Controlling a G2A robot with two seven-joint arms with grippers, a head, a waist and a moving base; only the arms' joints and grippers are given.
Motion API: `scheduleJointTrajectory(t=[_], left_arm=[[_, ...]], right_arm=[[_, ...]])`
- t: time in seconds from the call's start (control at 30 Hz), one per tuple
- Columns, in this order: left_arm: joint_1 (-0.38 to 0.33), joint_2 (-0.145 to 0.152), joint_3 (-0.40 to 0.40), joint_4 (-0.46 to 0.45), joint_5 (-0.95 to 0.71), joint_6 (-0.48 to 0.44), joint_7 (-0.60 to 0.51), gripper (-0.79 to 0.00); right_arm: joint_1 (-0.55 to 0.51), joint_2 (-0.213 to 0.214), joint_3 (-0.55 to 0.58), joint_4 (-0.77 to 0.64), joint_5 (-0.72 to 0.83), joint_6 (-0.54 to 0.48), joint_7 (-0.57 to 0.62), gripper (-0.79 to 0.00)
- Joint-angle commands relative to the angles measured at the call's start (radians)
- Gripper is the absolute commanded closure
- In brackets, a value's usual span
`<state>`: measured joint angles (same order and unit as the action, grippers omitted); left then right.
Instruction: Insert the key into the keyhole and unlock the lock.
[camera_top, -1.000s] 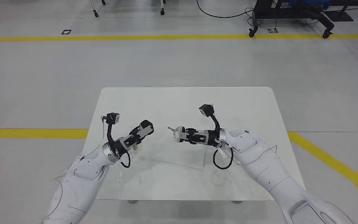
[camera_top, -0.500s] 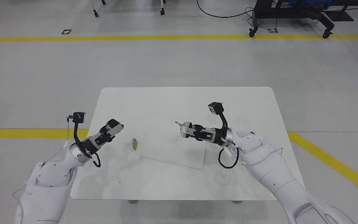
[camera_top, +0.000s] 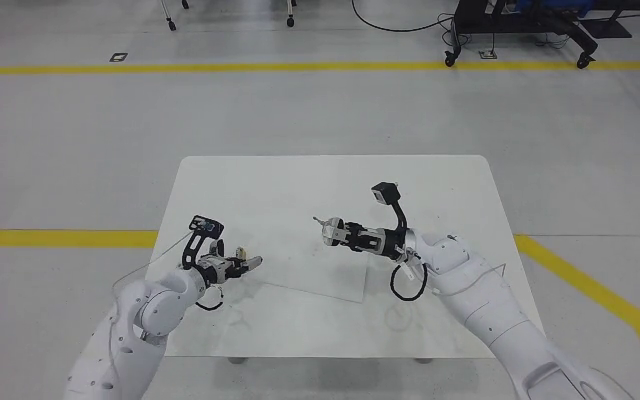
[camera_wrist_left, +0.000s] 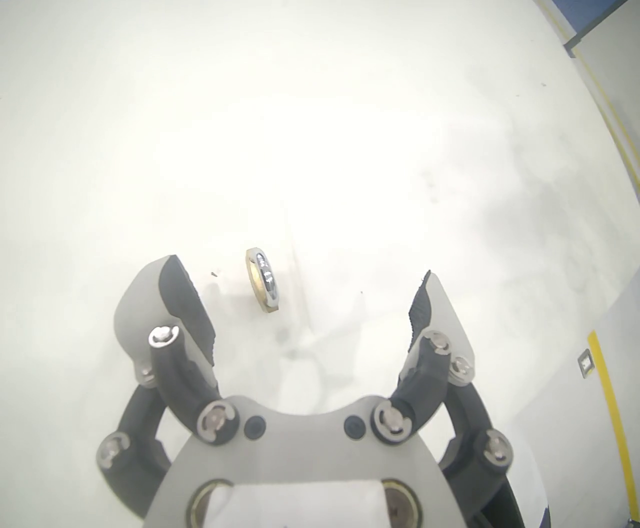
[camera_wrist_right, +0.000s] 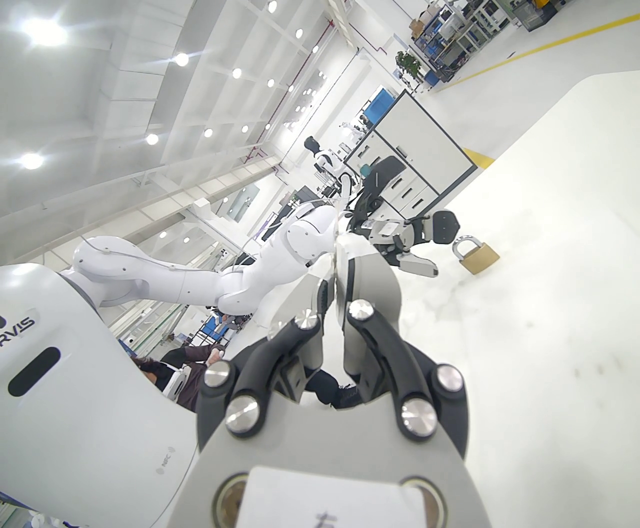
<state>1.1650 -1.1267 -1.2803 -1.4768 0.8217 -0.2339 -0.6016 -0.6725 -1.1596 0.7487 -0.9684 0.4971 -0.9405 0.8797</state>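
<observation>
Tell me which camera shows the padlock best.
The right wrist view: the padlock sits side-on, brass body and shackle both plain. The left wrist view gives it edge-on; the top view makes it a tiny speck by the left claw.

Factory hall — yellow floor lines (camera_top: 300, 68), cabinets (camera_wrist_right: 415, 150), racks (camera_wrist_right: 450, 55)

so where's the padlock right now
The padlock sits on the left part of the white table; the left wrist view shows it just ahead of the open left gripper, ungripped.
</observation>
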Motion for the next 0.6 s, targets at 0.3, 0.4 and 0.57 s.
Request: scheduleJointTrajectory(t=[0.3,0.4,0.57], left_arm=[[-0.044,-0.012,0.048,0.028,-0.003,0.070,-0.039,-0.446],[-0.037,-0.010,0.036,0.021,-0.019,0.076,-0.047,-0.440],[-0.028,-0.008,0.020,0.019,-0.031,0.078,-0.053,-0.376]], right_arm=[[0.000,0.000,0.000,0.000,0.000,0.000,0.000,0.000],[0.000,0.000,0.000,0.000,0.000,0.000,0.000,0.000],[0.000,0.000,0.000,0.000,0.000,0.000,0.000,0.000]])
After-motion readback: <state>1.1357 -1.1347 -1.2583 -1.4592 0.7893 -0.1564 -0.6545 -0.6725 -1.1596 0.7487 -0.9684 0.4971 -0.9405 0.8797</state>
